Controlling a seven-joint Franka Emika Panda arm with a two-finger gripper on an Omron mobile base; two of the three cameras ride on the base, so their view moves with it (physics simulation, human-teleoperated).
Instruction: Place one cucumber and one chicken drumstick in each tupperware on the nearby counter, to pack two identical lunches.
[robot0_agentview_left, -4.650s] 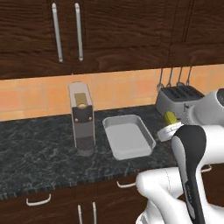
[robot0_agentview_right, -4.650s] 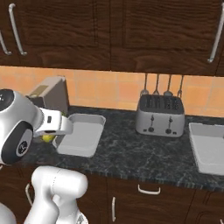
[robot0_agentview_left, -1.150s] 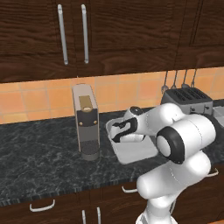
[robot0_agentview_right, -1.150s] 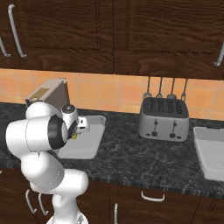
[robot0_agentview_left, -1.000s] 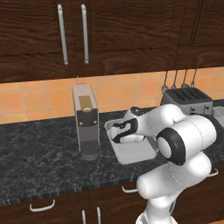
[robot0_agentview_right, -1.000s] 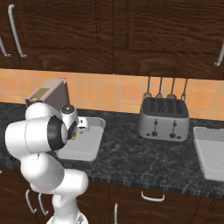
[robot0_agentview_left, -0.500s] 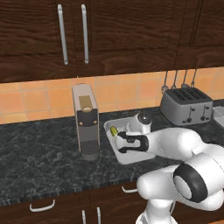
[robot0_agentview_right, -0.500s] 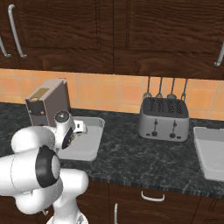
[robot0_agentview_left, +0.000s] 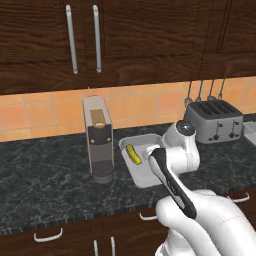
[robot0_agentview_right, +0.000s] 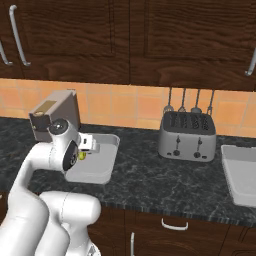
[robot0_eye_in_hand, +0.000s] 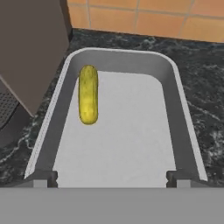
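Now cucumber (robot0_eye_in_hand: 88, 94) in tupperware (robot0_eye_in_hand: 175, 105), hand (robot0_eye_in_hand: 112, 177) open.

i look into a kitchen: black speckled counter (robot0_agentview_left: 45, 185), dark wood cabinets (robot0_agentview_left: 145, 35) with silver handles, orange tiled backsplash (robot0_agentview_right: 125, 107), steel toaster (robot0_agentview_right: 187, 135), coffee machine (robot0_agentview_left: 98, 140), hanging utensils (robot0_agentview_right: 190, 100).

Cucumber (robot0_agentview_left: 132, 154) inside grey tupperware (robot0_agentview_left: 145, 176)

The tupperware (robot0_eye_in_hand: 175, 105) below the tool looks like matt, smooth grey plastic. The cucumber (robot0_eye_in_hand: 88, 93) in it has a slightly glossy, pebbled skin. The tabletop (robot0_agentview_left: 45, 180) is polished black speckled stone; the toaster (robot0_agentview_right: 187, 135) brushed metal.
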